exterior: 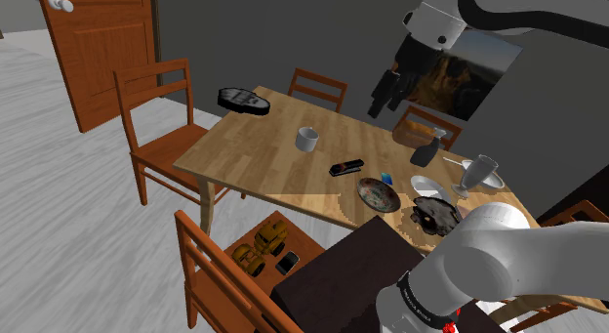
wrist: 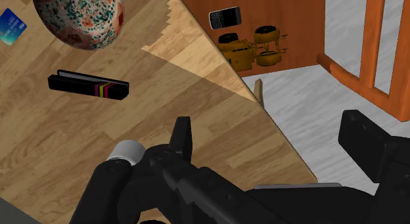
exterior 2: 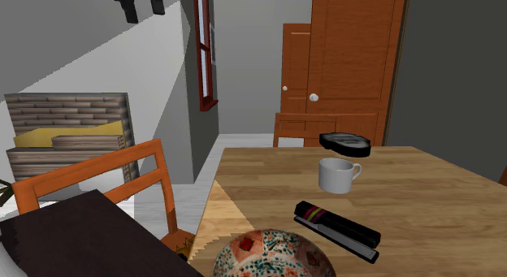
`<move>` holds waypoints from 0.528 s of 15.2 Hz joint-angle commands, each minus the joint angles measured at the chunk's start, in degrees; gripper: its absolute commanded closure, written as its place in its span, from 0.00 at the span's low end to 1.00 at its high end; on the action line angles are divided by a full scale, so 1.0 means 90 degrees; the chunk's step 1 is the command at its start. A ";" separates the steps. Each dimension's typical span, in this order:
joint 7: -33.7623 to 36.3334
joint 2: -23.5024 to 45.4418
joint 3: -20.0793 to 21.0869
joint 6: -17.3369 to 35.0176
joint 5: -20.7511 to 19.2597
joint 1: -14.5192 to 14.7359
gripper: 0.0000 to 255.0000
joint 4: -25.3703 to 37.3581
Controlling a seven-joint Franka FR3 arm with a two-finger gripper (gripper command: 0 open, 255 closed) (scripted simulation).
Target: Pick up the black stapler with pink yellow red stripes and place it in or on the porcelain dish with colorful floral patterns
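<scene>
Second exterior view, nearest edge: round porcelain dish with a colourful floral pattern (exterior 2: 272,255), on the wooden table (exterior 2: 439,202). Just beyond it, near but not touching: black stapler with pink, yellow and red stripes (exterior 2: 337,229), lying flat on the wood. Farther back: white mug (exterior 2: 337,175), upright. Then a dark oval object (exterior 2: 345,143) at the far edge. All-black gripper (exterior: 385,104) hangs high above the table, fingers apart, nothing between them.
</scene>
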 commanded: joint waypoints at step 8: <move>-0.1907 -0.0065 -0.1116 0.0880 -0.0705 0.0058 0.00 -0.0992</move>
